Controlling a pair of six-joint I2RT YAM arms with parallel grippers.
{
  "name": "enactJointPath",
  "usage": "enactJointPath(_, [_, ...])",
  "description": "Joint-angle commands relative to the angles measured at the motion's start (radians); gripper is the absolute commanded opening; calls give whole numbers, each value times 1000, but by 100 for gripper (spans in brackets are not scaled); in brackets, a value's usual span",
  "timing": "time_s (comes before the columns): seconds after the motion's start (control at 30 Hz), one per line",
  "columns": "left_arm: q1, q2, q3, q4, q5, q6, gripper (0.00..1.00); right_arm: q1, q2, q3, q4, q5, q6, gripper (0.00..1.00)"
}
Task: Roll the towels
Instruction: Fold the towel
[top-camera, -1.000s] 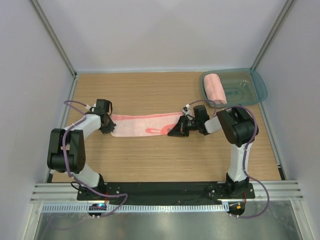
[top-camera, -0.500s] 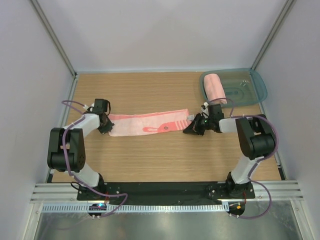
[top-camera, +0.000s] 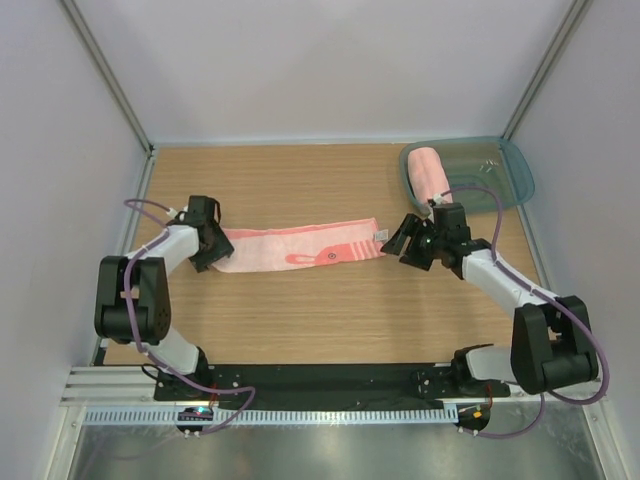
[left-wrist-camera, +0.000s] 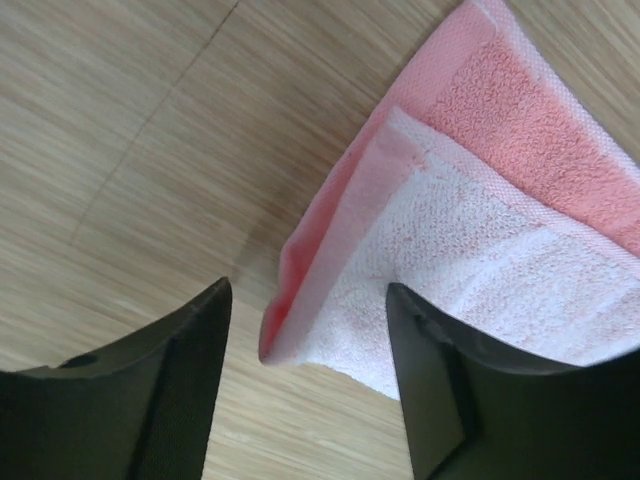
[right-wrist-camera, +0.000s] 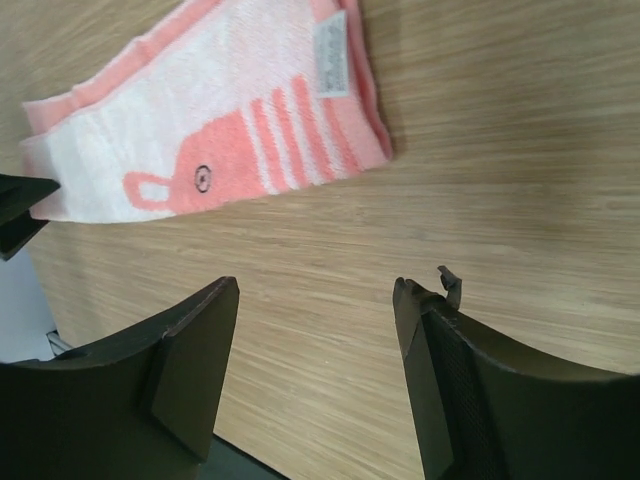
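- The right gripper (top-camera: 405, 243) was down on the right end of the striped towel (top-camera: 300, 247) a second ago. It has since let go and drawn back to the right, and now sits just off that end without touching it.
- Its jaws, closed before, now stand apart over bare table (top-camera: 330, 310). The right wrist view shows this gripper (right-wrist-camera: 316, 285) with only wood between its fingers.
- The right arm's elbow has swung out to the right and towards the near edge.
- The left gripper (top-camera: 207, 243) has kept its place at the towel's left end, but its grip is released. In the left wrist view the jaws of this gripper (left-wrist-camera: 307, 290) are apart and the towel's corner (left-wrist-camera: 480, 200) lies between them, unclamped.
- The towel was shorter and bunched at its right end a second ago. It now lies flat as one long strip across the middle of the table, running left to right.
- It is not rolled and is folded lengthwise. At the left end a paler layer lies over a deeper pink one.
- From the right wrist the towel (right-wrist-camera: 220, 130) shows a pale middle, pink borders, a salmon patch with stripes and a small round mark (right-wrist-camera: 203, 178). A white label (right-wrist-camera: 330, 55) sits at its right end.
- A rolled towel (top-camera: 432, 172), plain pink, rests in the teal bin (top-camera: 520, 185) at the far right.
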Motion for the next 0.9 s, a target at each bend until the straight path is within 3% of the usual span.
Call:
enactJointPath(0.0, [7, -67, 43, -46, 24, -24, 67, -1, 43, -11, -24, 53, 10, 70])
enactJointPath(0.17, [7, -151, 103, -144, 35, -28, 79, -1, 135, -13, 54, 61, 23, 69])
enactJointPath(0.37, [5, -283, 206, -291, 37, 39, 85, 0, 240, 22, 118, 61, 30, 63])
enactJointPath(0.53, [5, -340, 327, -452, 9, 185, 86, -1, 319, 58, 137, 72, 27, 58])
enactJointPath(0.67, [5, -407, 264, -410, -15, 260, 86, 0, 381, 88, 161, 64, 37, 51])
enactJointPath(0.87, [13, -446, 184, -362, -11, 249, 86, -1, 435, 110, 174, 67, 39, 40])
